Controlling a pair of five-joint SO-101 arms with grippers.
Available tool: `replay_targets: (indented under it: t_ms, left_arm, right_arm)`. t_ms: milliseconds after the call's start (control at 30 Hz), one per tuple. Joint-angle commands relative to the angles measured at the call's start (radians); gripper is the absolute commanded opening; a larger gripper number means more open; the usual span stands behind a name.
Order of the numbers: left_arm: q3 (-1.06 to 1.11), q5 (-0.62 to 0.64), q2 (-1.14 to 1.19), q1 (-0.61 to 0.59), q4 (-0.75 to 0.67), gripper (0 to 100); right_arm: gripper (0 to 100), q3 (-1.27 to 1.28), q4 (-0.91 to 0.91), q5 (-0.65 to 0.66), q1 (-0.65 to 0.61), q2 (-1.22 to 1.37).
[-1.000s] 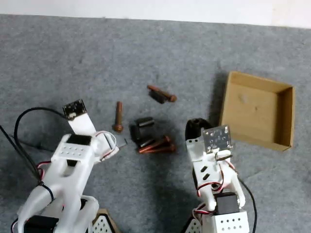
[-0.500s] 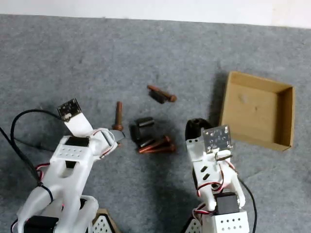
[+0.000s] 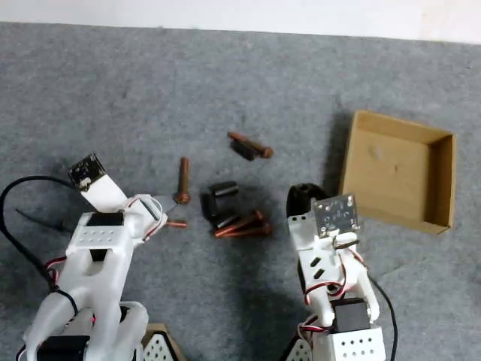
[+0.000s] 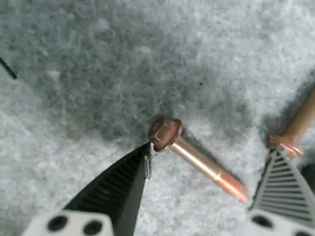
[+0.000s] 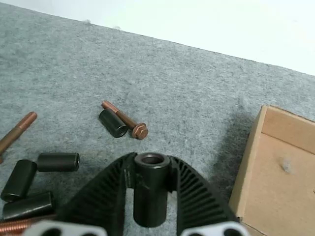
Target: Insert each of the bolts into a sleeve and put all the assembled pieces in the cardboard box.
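Observation:
My left gripper [image 4: 211,152] is open just above the carpet, and a copper bolt [image 4: 197,160] lies between its fingers without being clamped. In the high view this bolt [image 3: 176,223] lies at the left gripper's [image 3: 165,212] tip. A second bolt [image 3: 183,180] lies just beyond it. My right gripper [image 5: 150,182] is shut on a black sleeve [image 5: 149,189], held upright with its bore showing; in the high view that sleeve [image 3: 303,199] is left of the cardboard box [image 3: 440,177]. Loose sleeves [image 3: 223,189] and two bolts [image 3: 240,224] lie between the arms.
Farther back a bolt [image 3: 252,144] lies against another sleeve [image 3: 242,150]. The cardboard box [image 5: 268,162] sits open at the right with nothing in it. A black cable [image 3: 30,218] runs over the carpet by the left arm. Grey carpet stretches bare behind the parts.
The left arm's wrist has swung to the left, and its gripper has moved a little with it; the small bolt now shows on the carpet at its tip. The right arm has kept still.

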Motion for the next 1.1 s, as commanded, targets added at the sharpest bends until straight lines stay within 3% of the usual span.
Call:
replay_targets:
  t_ms: [0, 300, 700, 900, 1067]
  left_arm:
    - [-0.005, 0.008, -0.024, -0.008, -0.017, 33]
    - [0.002, 0.003, -0.024, -0.004, -0.017, 16]
    - [0.013, 0.003, -0.016, 0.061, -0.015, 15]
    - [-0.081, 0.003, 0.139, 0.062, -0.011, 15]
    - [-0.200, 0.008, 0.269, 0.059, 0.115, 15]
  right_arm:
    - [0.6, 0.127, 0.002, 0.009, 0.012, -0.012]
    - [0.6, 0.127, 0.002, 0.011, 0.012, -0.012]
    - [0.6, 0.127, 0.002, 0.011, 0.012, -0.012]
    - [0.6, 0.127, 0.002, 0.011, 0.012, -0.012]
    - [0.6, 0.127, 0.002, 0.011, 0.012, -0.012]
